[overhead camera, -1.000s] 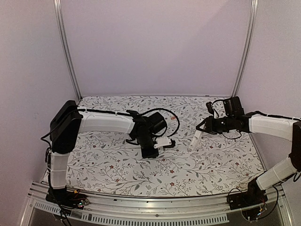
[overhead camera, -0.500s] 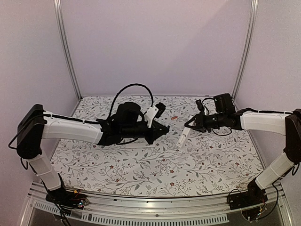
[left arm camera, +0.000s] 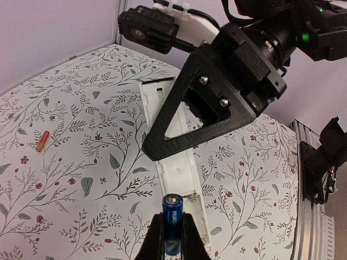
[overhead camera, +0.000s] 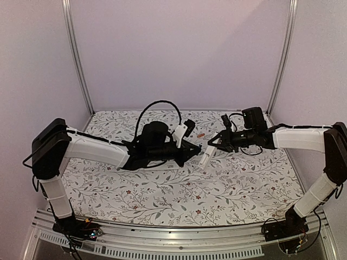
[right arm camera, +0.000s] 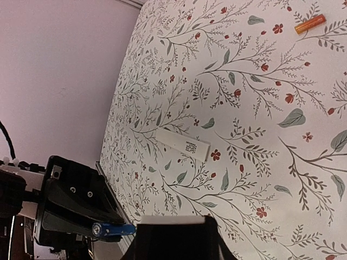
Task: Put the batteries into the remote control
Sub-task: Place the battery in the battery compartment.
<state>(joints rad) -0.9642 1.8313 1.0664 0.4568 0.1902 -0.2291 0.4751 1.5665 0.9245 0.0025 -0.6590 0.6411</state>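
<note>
Within the last second the left arm has swung out from a folded pose over the near part of the worktop [overhead camera: 162,195] and now reaches across to the middle. The right arm has carried the remote control [overhead camera: 205,157] leftward to meet it. From above, the left pincer [overhead camera: 191,150] and the right pincer [overhead camera: 216,145] sit close together, with the remote sloping down between them. To my eye the pick-up is done and the insertion of the first cell is about to begin.

The left wrist view shows what the overhead view cannot. The left pincer is clamped on the blue battery [left arm camera: 172,208], which stands upright between its fingers just short of the near end of the remote. The right pincer grips the remote further up its length, one black triangular finger across the white bar. I cannot make out the battery recess clearly enough to say how well the cell lines up with it.

The orange battery [overhead camera: 200,135] lies loose on the patterned cloth just behind the two pincers, untouched. The right wrist view shows a short white strip [right arm camera: 181,145] lying flat on the cloth — possibly the battery cover. From that side the blue cell pokes out of the left pincer.
</note>
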